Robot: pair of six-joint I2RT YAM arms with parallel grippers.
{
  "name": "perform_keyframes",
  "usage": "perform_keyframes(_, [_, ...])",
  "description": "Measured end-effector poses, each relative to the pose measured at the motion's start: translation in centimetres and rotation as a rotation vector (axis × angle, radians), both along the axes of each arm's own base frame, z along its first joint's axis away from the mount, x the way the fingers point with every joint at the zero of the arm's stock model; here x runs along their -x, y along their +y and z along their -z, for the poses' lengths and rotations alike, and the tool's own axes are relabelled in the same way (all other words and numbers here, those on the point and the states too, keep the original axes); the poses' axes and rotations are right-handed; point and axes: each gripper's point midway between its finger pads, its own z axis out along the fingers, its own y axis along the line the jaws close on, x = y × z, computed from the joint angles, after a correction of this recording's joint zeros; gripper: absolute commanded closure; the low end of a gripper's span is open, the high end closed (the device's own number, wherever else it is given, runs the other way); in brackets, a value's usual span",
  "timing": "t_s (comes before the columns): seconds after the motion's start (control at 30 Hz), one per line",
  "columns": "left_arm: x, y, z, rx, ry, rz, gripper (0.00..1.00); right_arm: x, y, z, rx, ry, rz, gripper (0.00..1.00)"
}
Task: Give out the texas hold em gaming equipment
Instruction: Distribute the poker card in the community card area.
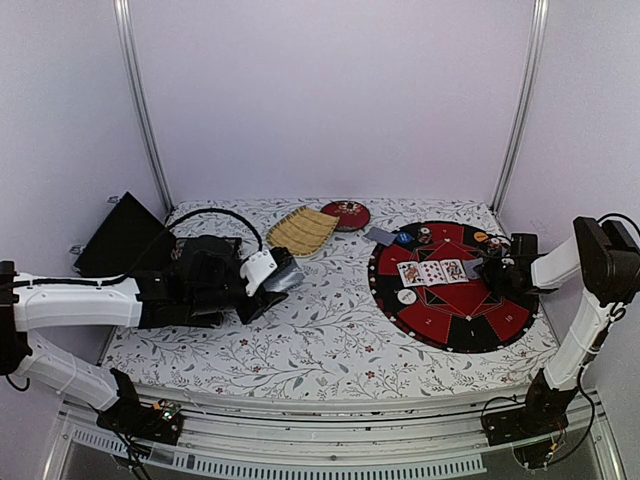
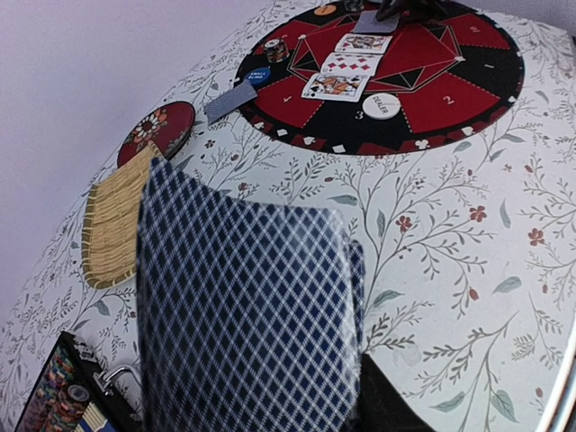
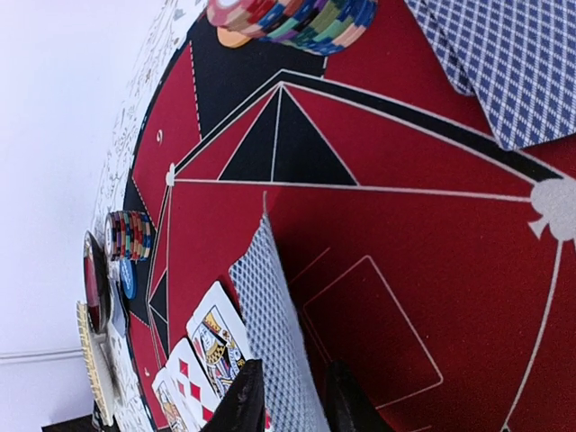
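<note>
The right hand, fingers slightly apart around one face-down card, hovers over the round mat, just right of three face-up cards. The left hand clamps the deck well left of the mat, so the right arm is nearer. The mat also holds one white button and two chip stacks.

Bright, even light, soft shadows; the near card deck blurs, wrist views bend at edges
</note>
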Motion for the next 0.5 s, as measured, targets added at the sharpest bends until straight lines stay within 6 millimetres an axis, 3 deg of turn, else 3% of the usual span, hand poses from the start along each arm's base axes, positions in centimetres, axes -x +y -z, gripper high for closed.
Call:
perform_keyframes(0.13, [0.1,0.1,-0.7,0.014,-0.012,-0.001,0.56,0.3,0.1,-0.1,-0.022,0.0,0.014,0.39])
perform_keyframes(0.23, [0.1,0.2,-0.9,0.02,-0.017,0.0,0.56,0.6,0.1,-0.9,-0.041,-0.018,0.026,0.21])
perform_keyframes(0.4, [0.2,0.2,-0.8,0.017,-0.015,0.0,0.56,1.4,-0.3,-2.1,-0.042,-0.021,0.06,0.01])
perform_keyframes(0.5, [0.2,0.3,-0.7,0.016,-0.014,0.0,0.56,2.0,-1.1,-3.2,-0.007,-0.026,0.089,0.01])
